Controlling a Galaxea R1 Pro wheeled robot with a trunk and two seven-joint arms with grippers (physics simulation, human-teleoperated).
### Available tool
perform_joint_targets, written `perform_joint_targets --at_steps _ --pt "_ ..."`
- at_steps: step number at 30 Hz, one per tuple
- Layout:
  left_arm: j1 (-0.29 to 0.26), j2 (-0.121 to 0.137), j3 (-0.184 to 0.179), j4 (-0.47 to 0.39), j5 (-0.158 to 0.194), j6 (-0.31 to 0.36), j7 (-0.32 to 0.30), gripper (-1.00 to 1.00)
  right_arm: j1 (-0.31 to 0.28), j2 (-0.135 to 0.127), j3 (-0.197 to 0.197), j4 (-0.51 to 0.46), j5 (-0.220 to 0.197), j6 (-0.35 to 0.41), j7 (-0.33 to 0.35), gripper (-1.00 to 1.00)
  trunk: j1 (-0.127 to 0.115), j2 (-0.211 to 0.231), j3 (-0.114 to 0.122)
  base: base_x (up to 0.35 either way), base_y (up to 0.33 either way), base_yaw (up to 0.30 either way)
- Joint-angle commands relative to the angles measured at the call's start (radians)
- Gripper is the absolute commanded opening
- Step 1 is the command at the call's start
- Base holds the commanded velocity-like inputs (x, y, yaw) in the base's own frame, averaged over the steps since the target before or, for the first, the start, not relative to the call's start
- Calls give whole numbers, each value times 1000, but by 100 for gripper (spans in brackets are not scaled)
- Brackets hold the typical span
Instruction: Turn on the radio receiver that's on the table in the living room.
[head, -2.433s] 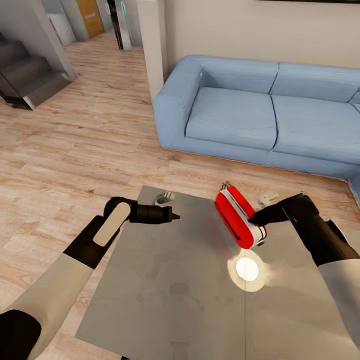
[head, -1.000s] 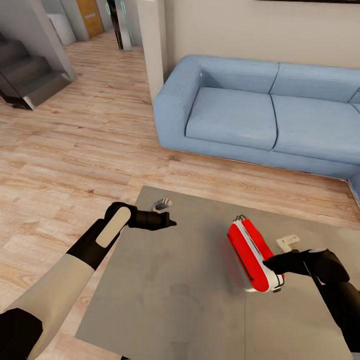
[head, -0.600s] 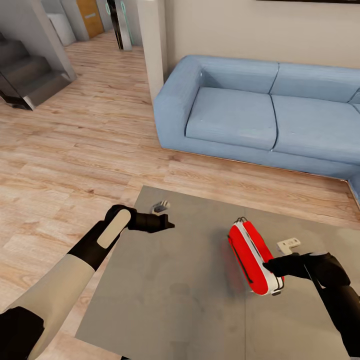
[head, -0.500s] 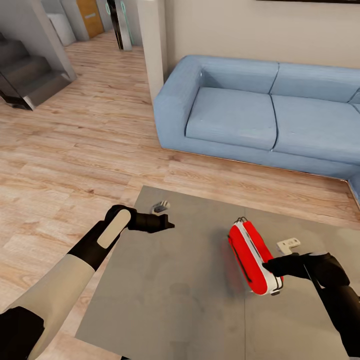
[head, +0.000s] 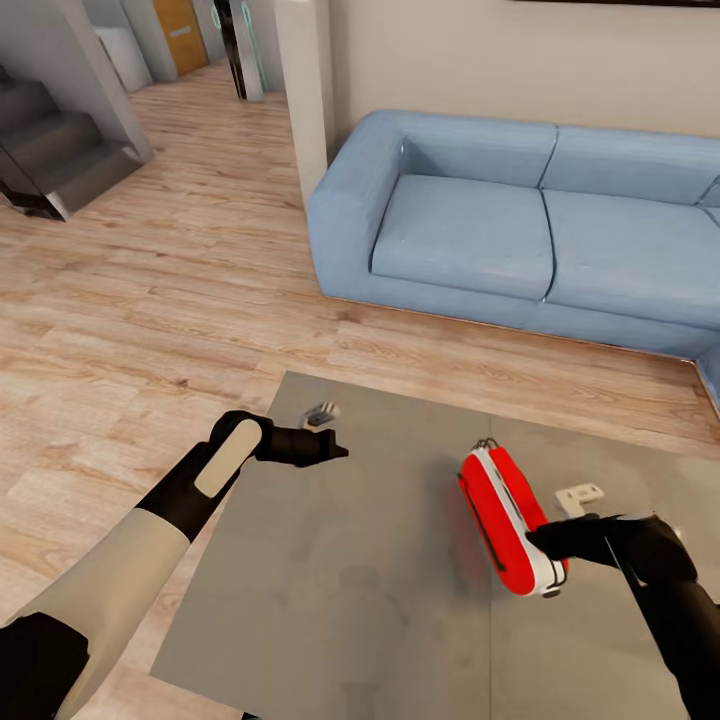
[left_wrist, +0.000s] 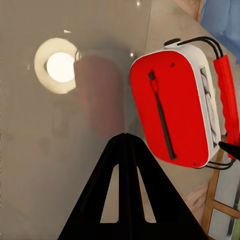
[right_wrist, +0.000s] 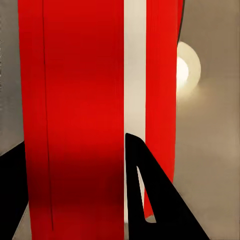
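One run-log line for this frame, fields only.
radio: held above table by right end effector | right end effector: at radio, fingers either side | left end effector: shut, free, above table

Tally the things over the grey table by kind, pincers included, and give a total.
Red rounded radio with white stripes: 1
Black robot pincers, left pincer and right pincer: 2
Total: 3

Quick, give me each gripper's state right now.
Left gripper: shut, empty, above the table.
Right gripper: holding the radio receiver above the table, fingers either side of it.
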Motion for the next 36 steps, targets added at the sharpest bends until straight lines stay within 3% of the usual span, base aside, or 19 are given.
perform_joint_targets --at_steps 1,6,10,36 --pt "0 0 0 3 0 0 0 -100 8 9 -13 7 9 1 -9 -100 0 0 0 0 0 0" --pt "0 0 0 11 0 -1 0 -100 25 44 -52 8 9 -40 -31 -100 0 0 0 0 0 0" --pt "0 0 0 13 0 -1 0 -100 29 54 -59 10 9 -51 -34 -100 0 0 0 0 0 0" --pt "0 0 0 21 -2 -1 0 -100 30 56 -61 24 6 -89 -43 -100 0 0 0 0 0 0"
